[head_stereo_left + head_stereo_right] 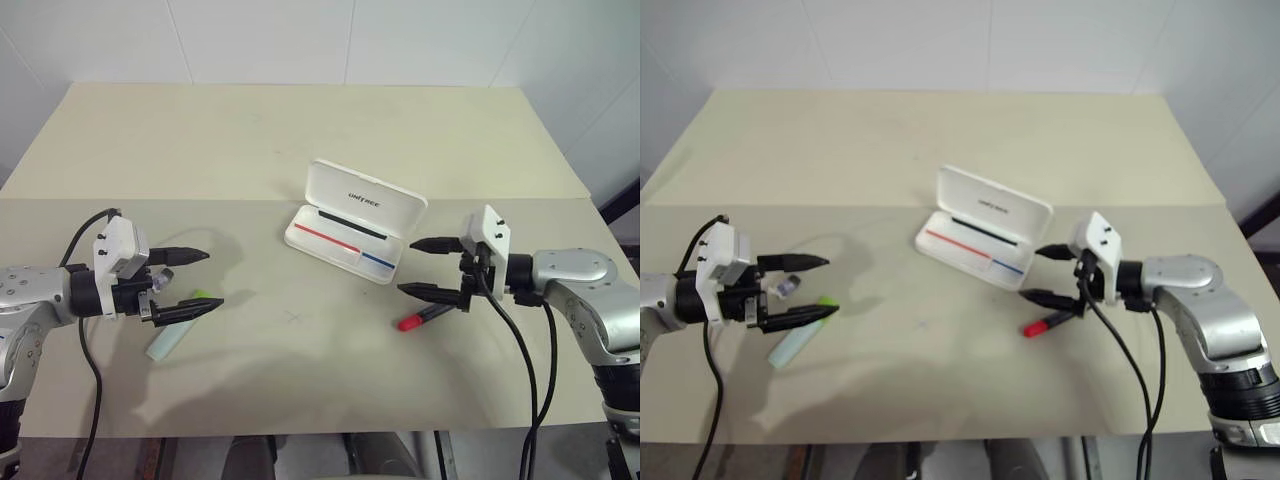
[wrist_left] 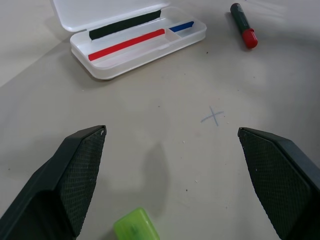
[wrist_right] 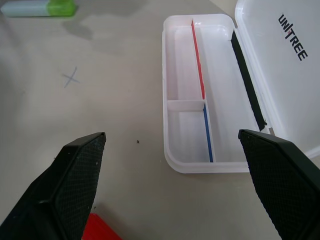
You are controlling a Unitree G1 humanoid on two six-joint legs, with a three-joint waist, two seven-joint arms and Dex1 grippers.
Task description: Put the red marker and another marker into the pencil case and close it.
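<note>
The white pencil case (image 1: 345, 243) lies open at the table's middle, its lid (image 3: 280, 60) tipped back and both compartments empty. The red marker (image 1: 420, 319) lies flat in front of the case, to its right, red cap toward me. My right gripper (image 1: 406, 266) hovers open just above and beside it, holding nothing. The other marker, a mint highlighter (image 1: 168, 342) with a green cap (image 2: 135, 227), lies at the near left. My left gripper (image 1: 214, 278) stands open over its cap end, fingers wide apart and not gripping it.
A small blue cross (image 1: 293, 317) is drawn on the beige table between the two markers. The table's near edge (image 1: 300, 432) runs just below both arms. A fold line (image 1: 250, 199) crosses the tabletop behind the case.
</note>
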